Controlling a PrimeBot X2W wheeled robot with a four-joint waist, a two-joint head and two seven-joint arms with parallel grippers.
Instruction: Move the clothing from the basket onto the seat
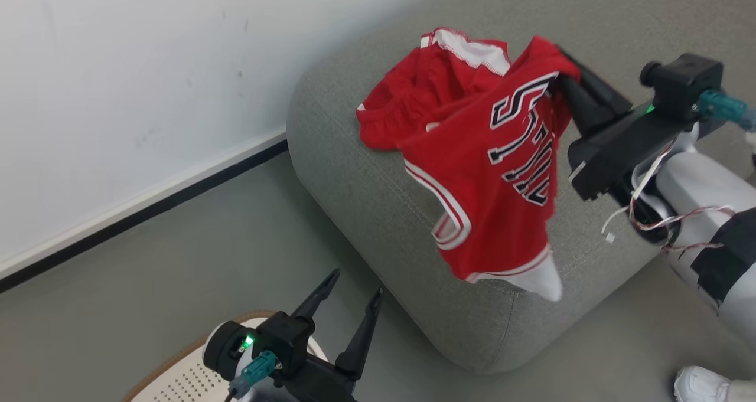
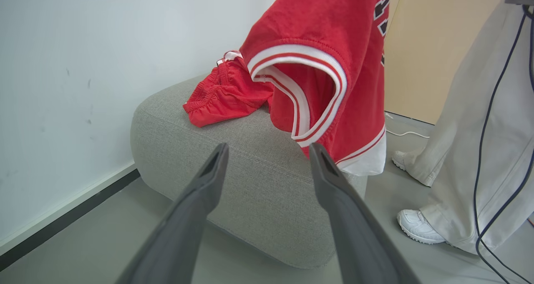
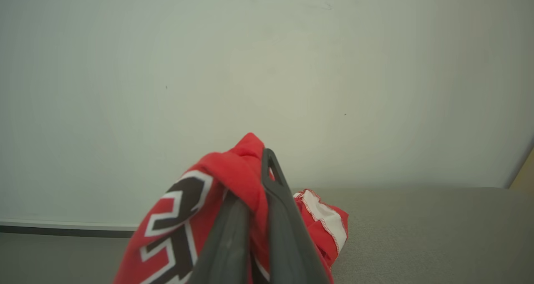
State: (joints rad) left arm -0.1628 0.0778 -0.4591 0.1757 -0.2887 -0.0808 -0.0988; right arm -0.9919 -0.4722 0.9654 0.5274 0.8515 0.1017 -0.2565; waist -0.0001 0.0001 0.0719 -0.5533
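**Right claw** (image 1: 570, 80): clamped on a bunched fold of the red jersey with dark, white-outlined lettering (image 1: 502, 172), and held above the right end of the large grey woven-fabric seat cushion (image 1: 366, 213). The jersey hangs from this grip across the seat top. Its white-tipped lower hem reaches the seat's near edge. Contact with the seat cannot be determined.

**Plain red garment with white panel and stitched trim** (image 1: 413, 101): lies crumpled on the seat top on the side toward the white wall (image 1: 118, 95), and touches the jersey.

**Left claw** (image 1: 357, 281): fingers spread wide and holding nothing. It is low beside the seat's near side and directly over the cream-white perforated plastic basket with brown rim (image 1: 189, 378). The basket stands on the grey floor (image 1: 177, 260) near the seat. The arm hides most of its interior.

**View-specific detail**
- The head view shows the basket, both claws and the jersey lettering together.
- The left wrist view shows the jersey's white-and-red trimmed armhole. It also shows a person in pale trousers (image 2: 479, 129) and white shoes (image 2: 419, 227) standing beyond the seat's right end, and a beige panel (image 2: 421, 46) behind the seat.
- The right wrist view shows the grip itself, with red fabric pinched between the two dark fingers (image 3: 288, 234) and the seat top and wall beyond.
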